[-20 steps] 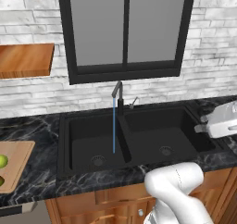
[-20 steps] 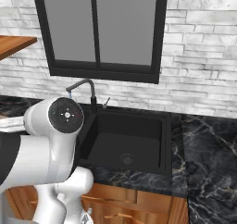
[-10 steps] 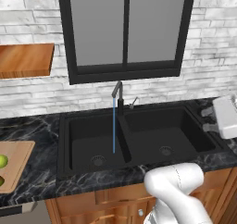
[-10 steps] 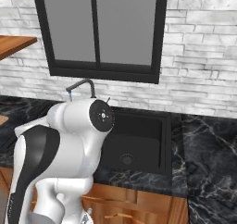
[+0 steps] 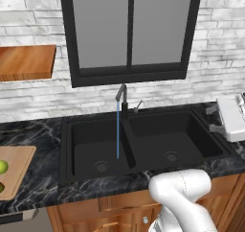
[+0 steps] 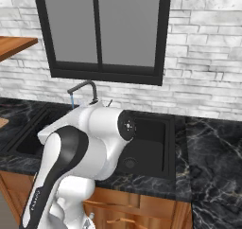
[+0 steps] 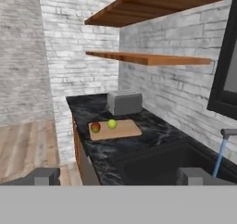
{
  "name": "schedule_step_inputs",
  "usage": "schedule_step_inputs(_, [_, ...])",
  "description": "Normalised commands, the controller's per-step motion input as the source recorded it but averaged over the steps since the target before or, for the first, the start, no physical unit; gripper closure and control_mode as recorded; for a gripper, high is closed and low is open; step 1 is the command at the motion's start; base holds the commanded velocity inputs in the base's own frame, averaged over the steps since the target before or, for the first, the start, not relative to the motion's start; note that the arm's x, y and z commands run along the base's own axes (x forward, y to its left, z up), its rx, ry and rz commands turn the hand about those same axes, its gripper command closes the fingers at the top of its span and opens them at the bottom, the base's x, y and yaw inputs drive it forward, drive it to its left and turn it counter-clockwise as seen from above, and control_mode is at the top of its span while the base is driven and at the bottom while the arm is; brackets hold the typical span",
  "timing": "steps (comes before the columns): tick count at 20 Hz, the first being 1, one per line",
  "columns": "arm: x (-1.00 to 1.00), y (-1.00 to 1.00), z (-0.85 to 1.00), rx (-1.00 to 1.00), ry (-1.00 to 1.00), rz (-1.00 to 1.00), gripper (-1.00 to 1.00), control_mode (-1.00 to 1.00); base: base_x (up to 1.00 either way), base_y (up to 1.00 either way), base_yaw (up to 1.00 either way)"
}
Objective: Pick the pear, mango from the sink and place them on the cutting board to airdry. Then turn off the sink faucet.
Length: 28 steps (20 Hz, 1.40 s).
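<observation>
The pear (image 7: pixel 111 123) and the mango (image 7: pixel 95 127) lie side by side on the light-wood cutting board (image 7: pixel 121 130), far ahead in the hand view. The pear (image 5: pixel 2 167) also shows on the board (image 5: pixel 16 171) at the left edge of the left base view. Both basins of the black sink (image 5: pixel 158 130) hold no fruit. A thin stream of water runs from the dark sink faucet (image 5: pixel 123 99), and its silver lever (image 5: pixel 139 104) sits just to the right. My gripper (image 5: pixel 213 119) hangs open over the sink's right end with nothing between its fingertips (image 7: pixel 44 176).
A grey toaster (image 7: pixel 124 102) stands on the counter behind the board. Wooden wall shelves (image 5: pixel 26 61) hang above the left counter. A dark-framed window (image 5: pixel 129 34) sits behind the faucet. My own arm (image 6: pixel 90 143) blocks much of the sink (image 6: pixel 153 143) in the right base view.
My hand has swung further right over the sink's right end, and the arm's elbow has moved right across the right base view. The water still runs. The fruit has not moved.
</observation>
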Motion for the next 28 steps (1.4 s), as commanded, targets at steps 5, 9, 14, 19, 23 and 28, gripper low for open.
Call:
schedule_step_inputs(5, [0.40, -0.20, -0.18, 0.02, -0.02, 0.07, -1.00, -1.00, 0.00, 0.00, 0.00])
schedule_step_inputs(9, [0.46, -0.06, -0.19, 0.00, 0.00, 0.02, -1.00, -1.00, 0.00, 0.00, 0.00])
schedule_step_inputs(14, [0.42, -0.07, -0.35, 0.00, 0.03, 0.00, -1.00, -1.00, 0.00, 0.00, 0.00])
schedule_step_inputs(19, [0.39, -0.08, -0.40, 0.03, 0.02, 0.00, -1.00, -1.00, 0.00, 0.00, 0.00])
schedule_step_inputs(23, [0.34, -0.12, -0.13, 0.07, 0.00, 0.00, -1.00, -1.00, 0.00, 0.00, 0.00])
schedule_step_inputs(28, [0.35, -0.07, -0.11, 0.12, 0.00, 0.00, -1.00, -1.00, 0.00, 0.00, 0.00])
